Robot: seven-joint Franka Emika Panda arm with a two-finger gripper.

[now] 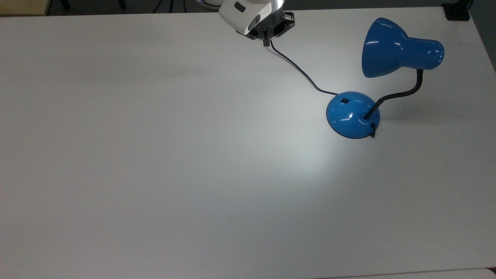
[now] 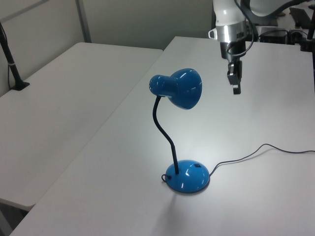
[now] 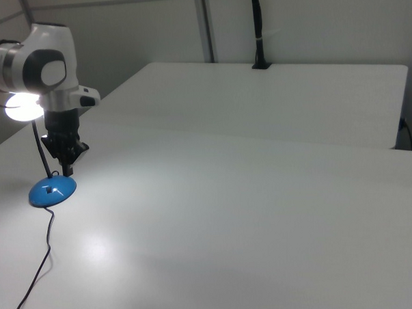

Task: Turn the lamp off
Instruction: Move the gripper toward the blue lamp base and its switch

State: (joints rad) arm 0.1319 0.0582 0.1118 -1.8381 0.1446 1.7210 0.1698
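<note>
The lamp is lit: its blue shade throws a bright patch on the white table. A black gooseneck runs down to the round blue base, which carries a small black switch. The black cord leads from the base toward the top view's upper middle. My gripper hangs in the air there over the cord, up and to the left of the base, shut on nothing. In the left view the gripper is right of the shade. In the right view the gripper points down just above the base.
A second white table adjoins on the left view's left, with a black clamped post at its far edge. A black clamp sits at the top view's top right corner. The cord trails off the near table edge in the right view.
</note>
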